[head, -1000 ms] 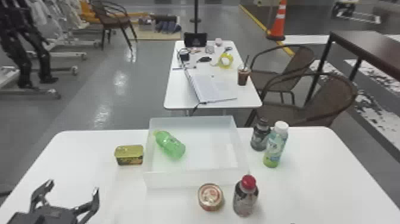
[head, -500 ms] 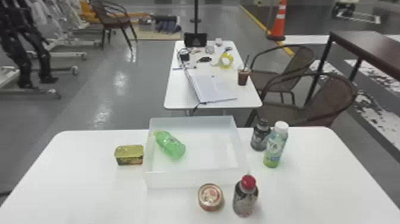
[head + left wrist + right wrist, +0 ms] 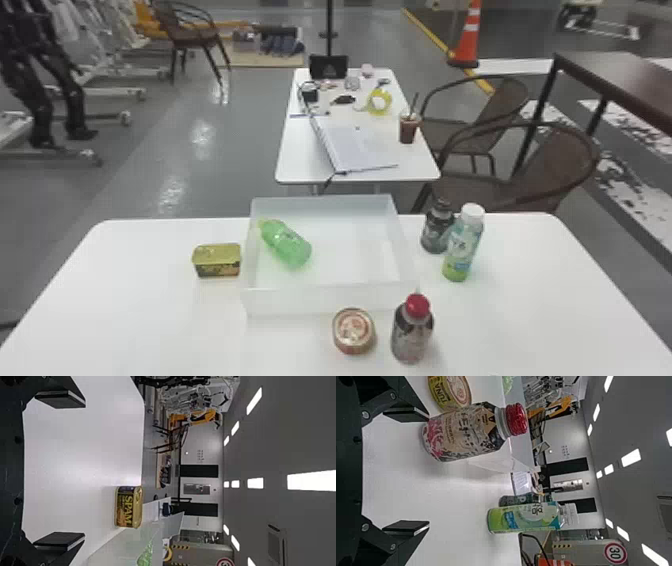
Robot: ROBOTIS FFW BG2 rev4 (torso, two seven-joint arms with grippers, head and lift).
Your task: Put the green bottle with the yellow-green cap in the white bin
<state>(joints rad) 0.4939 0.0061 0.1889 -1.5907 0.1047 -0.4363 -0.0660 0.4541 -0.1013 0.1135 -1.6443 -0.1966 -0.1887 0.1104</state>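
Left tool [image 3: 82, 470] farther back — wide, well apart from green bottle [image 3: 287, 244] in white bin [image 3: 295, 301]

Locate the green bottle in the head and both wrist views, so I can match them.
Head view: the green bottle lies in the left half of the white bin.
Left wrist view: part of the green bottle, at the picture's edge, past the yellow can.
Right wrist view: a bit of the green bottle, at the picture's edge, past the round can.
Shared landmark: the white bin around it.
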